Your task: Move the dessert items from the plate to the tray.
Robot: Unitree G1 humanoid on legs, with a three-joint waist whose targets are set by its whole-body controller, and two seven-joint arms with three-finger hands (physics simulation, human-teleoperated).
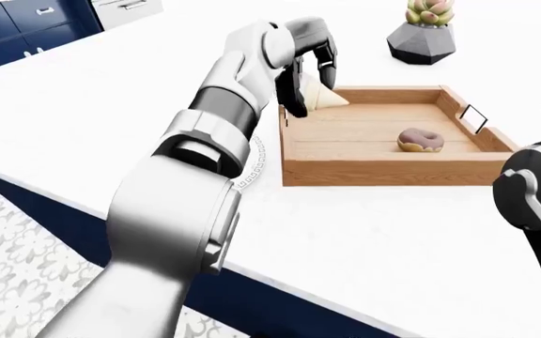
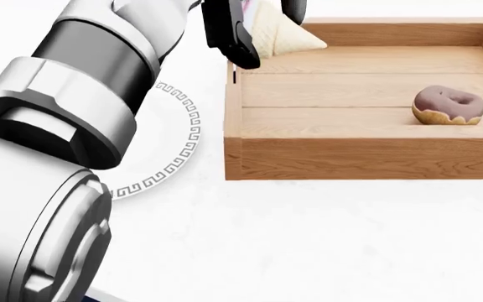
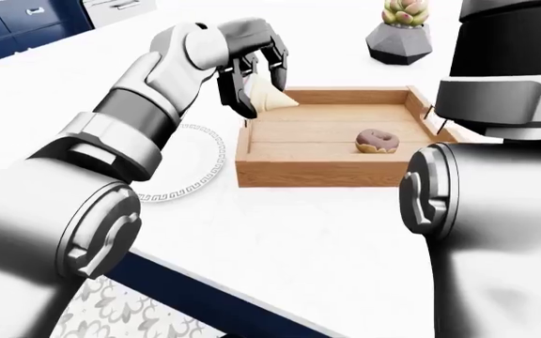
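One hand in play: left hand point(image 3: 254, 77), black fingers point(image 2: 229, 38) pinching cream-coloured cone pastry point(image 2: 279, 34), pink bit showing at its wide end.
Pastry pos: held over top-left corner of tray in head view, tip pointing right; can't tell if touching tray floor.
Left arm: white/grey, runs from bottom-left up to tray corner, fills left of head view.
Right hand: not visible; only right arm, white/black, at right side of both eye views, grip can't tell.
Tray point(image 2: 359, 160): wooden, slatted floor, on white desk point(image 2: 325, 239), just right of plate.
Donut point(image 2: 449, 106): choc-iced, lying flat on tray floor, right side, well apart from pastry.
Plate point(image 3: 209, 165): white w/ grey key-pattern rim, mostly hidden under left arm, beside tray's left wall.
Beyond tray: succulent in grey faceted pot point(image 1: 423, 32), top of eye views.
Desk edge: dark blue side, patterned floor point(image 1: 17, 246) below; blue cabinets point(image 1: 26, 28) top-left.
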